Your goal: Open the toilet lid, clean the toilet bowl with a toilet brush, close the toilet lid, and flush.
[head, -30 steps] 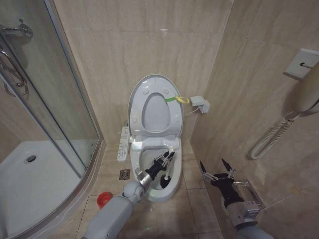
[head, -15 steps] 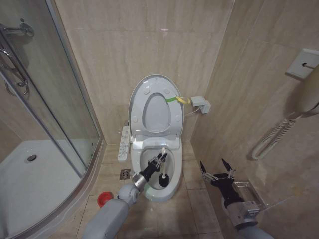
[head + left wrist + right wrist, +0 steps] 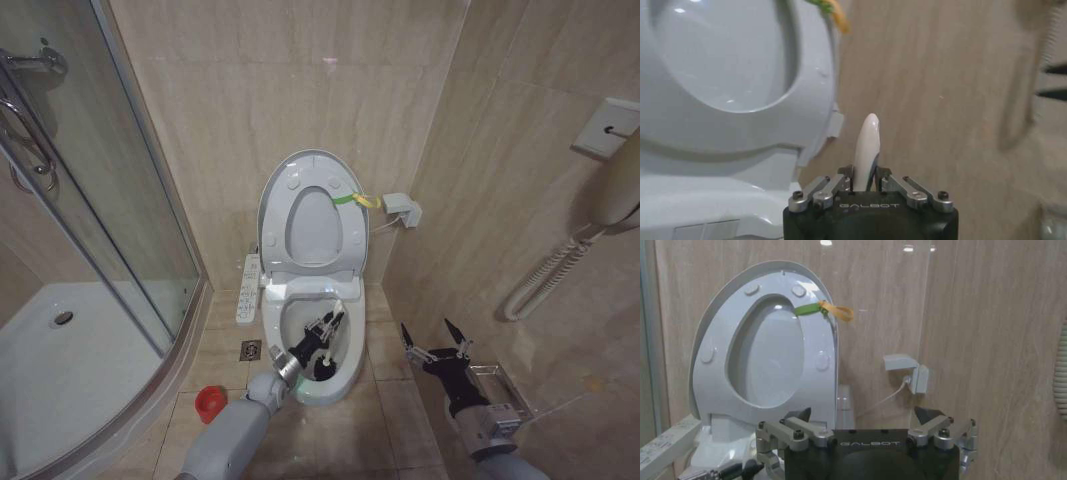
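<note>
Reaching down over the toilet bowl (image 3: pixel 345 355), the left gripper (image 3: pixel 322 333) has its jaws closed tight on the pale handle of the toilet brush (image 3: pixel 865 150), whose tip sticks up between the fingers (image 3: pixel 828 186) in the left wrist view. The dark brush head seems to sit low inside the bowl near the water hole, though that part is hard to make out. The toilet lid (image 3: pixel 285 190) stands raised against the wall, the seat ring (image 3: pixel 342 242) up with it, a green-and-yellow strap (image 3: pixel 352 199) at its rim. The right gripper (image 3: pixel 435 340) hovers beside the toilet above the floor tiles (image 3: pixel 385 405), jaws spread wide and holding nothing.
</note>
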Motion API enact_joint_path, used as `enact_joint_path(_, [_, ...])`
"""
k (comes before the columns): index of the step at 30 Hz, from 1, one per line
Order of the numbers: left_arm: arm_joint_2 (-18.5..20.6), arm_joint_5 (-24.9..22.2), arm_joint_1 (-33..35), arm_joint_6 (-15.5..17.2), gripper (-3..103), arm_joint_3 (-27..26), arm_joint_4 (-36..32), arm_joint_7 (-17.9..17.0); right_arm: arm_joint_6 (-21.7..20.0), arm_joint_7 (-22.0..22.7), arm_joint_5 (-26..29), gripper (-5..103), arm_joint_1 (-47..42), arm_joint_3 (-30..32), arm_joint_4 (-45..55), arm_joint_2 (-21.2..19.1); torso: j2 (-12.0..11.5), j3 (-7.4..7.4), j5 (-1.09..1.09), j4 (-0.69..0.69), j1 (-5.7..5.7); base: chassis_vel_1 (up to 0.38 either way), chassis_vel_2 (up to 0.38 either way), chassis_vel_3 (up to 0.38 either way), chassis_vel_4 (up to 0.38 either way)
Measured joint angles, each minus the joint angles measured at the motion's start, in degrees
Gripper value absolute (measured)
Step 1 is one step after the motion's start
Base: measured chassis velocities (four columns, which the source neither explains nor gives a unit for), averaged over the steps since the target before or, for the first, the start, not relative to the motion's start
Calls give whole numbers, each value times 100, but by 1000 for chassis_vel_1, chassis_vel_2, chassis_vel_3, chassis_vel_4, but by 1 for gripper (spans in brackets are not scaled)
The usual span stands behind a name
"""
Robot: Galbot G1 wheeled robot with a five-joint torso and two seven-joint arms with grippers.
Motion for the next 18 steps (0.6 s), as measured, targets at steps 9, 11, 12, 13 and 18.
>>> enact_joint_path(9, [133, 224, 127, -65, 20, -101, -424, 3, 0, 0, 0, 100, 0, 0, 0, 0, -2, 4, 4, 4, 1, 0, 0, 0, 0])
enact_joint_path(11, [137, 256, 139, -62, 21, -122, -701, -14, 0, -1, 0, 100, 0, 0, 1, 0, -1, 3, 2, 1, 2, 0, 0, 0, 0])
enact_joint_path(12, [133, 278, 147, -62, 21, -131, -797, -16, 0, 0, 0, 100, 0, 0, 0, 0, -1, 3, 1, -1, 1, 0, 0, 0, 0])
enact_joint_path(13, [133, 278, 147, -62, 21, -131, -797, -16, 0, 0, 0, 100, 0, 0, 0, 0, -1, 3, 1, -1, 1, 0, 0, 0, 0])
enact_joint_path(18, [165, 443, 321, -168, 21, -104, -750, 143, 0, 2, 0, 100, 0, 0, 0, 0, -1, 2, 1, 0, 1, 0, 0, 0, 0])
